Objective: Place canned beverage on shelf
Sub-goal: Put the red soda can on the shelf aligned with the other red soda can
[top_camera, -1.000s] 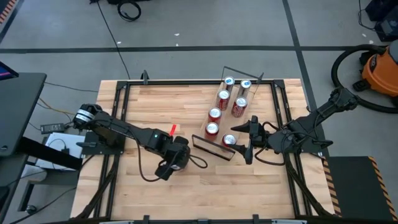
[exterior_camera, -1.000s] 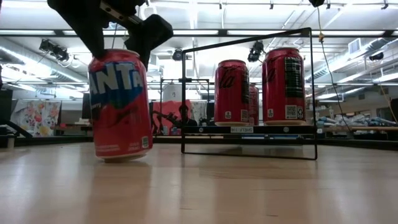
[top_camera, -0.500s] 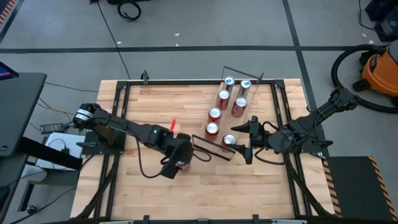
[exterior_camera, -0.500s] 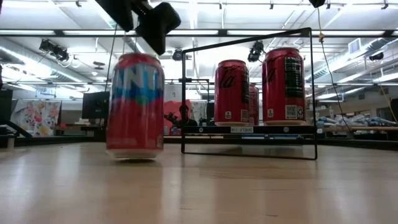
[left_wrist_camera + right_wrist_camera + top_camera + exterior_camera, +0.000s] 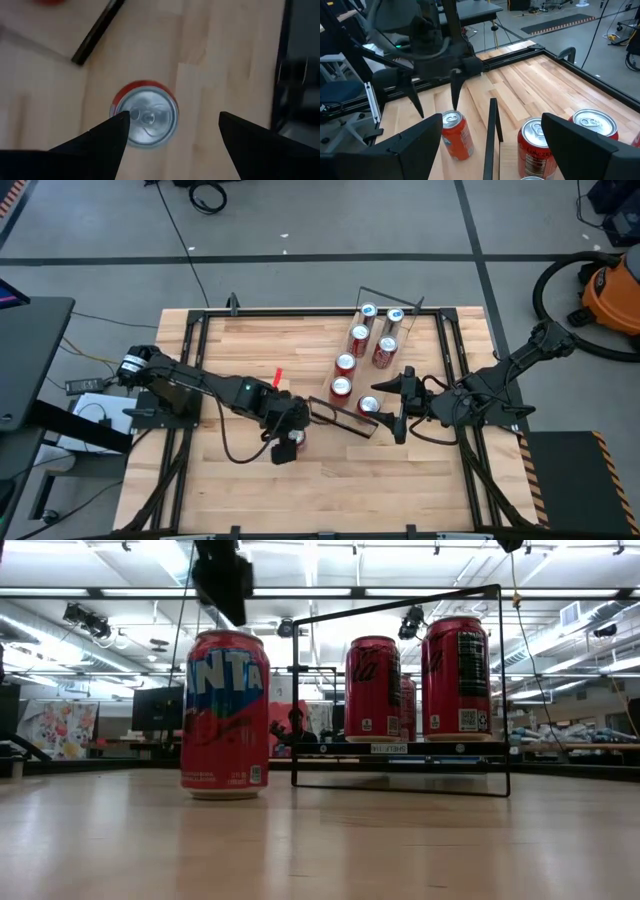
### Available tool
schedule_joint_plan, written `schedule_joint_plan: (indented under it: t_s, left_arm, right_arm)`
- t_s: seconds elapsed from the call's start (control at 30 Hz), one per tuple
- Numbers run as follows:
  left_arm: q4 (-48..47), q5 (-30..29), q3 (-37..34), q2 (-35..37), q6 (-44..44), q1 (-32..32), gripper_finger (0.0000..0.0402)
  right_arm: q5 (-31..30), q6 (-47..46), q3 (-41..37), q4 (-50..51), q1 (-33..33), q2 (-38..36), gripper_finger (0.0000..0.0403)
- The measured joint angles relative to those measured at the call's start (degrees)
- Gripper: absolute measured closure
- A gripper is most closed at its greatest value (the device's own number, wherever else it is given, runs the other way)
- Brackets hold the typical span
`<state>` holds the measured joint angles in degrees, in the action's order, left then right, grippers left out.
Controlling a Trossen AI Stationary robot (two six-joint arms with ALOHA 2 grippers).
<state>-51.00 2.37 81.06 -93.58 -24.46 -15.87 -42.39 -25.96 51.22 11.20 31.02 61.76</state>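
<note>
A red Fanta can [image 5: 225, 713] stands upright on its base on the wooden table, left of the shelf. My left gripper [image 5: 173, 117] hangs open just above it, fingers pointing down, one fingertip over the can's silver top [image 5: 146, 116] and clear of it in the low view. The shelf [image 5: 366, 378] is a light-wood board with a dark end edge [image 5: 340, 418] and a thin black wire frame [image 5: 400, 610]; several red cans stand on it. My right gripper [image 5: 400, 405] waits open at the shelf's right side.
Black frame rails [image 5: 195, 370] run along the table's edges. A small red strip [image 5: 278, 384] is fixed to the far side of the left arm. Bare wood [image 5: 330, 490] stretches along the near edge. The shelf's near end [image 5: 491, 130] lies between the two grippers.
The Fanta can stood tilted between my left gripper's fingers; it now stands upright, turned about and shifted a little toward the shelf. My left gripper has risen clear of the can's top and rolled about its wrist.
</note>
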Motion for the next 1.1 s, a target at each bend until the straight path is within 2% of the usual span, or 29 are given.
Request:
schedule_joint_plan:
  t_s: [0.1, 0.2, 0.27, 0.37, 0.5, 0.83, 1.1]
  left_arm:
    - [-2.1, -1.87, 0.86, 0.0, -11.34, -0.07, 0.0086]
    - [-4.25, -7.59, 1.6, 0.07, -22.37, -1.5, 0.0089]
    - [-4.41, -13.13, 1.14, 0.06, -30.12, -2.85, 0.0094]
    - [-2.43, -24.96, 0.52, 0.02, -41.43, -6.18, 0.0102]
    - [0.55, -36.27, 0.16, -0.63, -48.97, -10.06, 0.0106]
    - [0.28, -36.25, 0.04, -6.39, -61.81, -10.31, 0.0088]
    - [-1.49, -36.37, 0.09, -8.04, -61.38, -9.98, 0.0088]
  right_arm:
    - [0.01, 0.14, 0.0, 0.05, 0.0, 0.0, 0.0053]
    - [0.02, 1.09, 0.0, 0.1, -0.02, 0.0, 0.0053]
    - [0.02, 1.96, 0.0, 0.05, 0.0, 0.0, 0.0053]
    - [0.04, 2.1, 0.0, 0.09, -0.02, 0.0, 0.0053]
    - [1.47, 3.2, 0.0, 0.07, -0.01, 0.0, 0.0053]
    - [6.45, 7.74, 0.0, 0.04, -0.01, 0.0, 0.0053]
    - [6.09, 8.24, 0.0, 0.06, -0.76, 0.0, 0.0053]
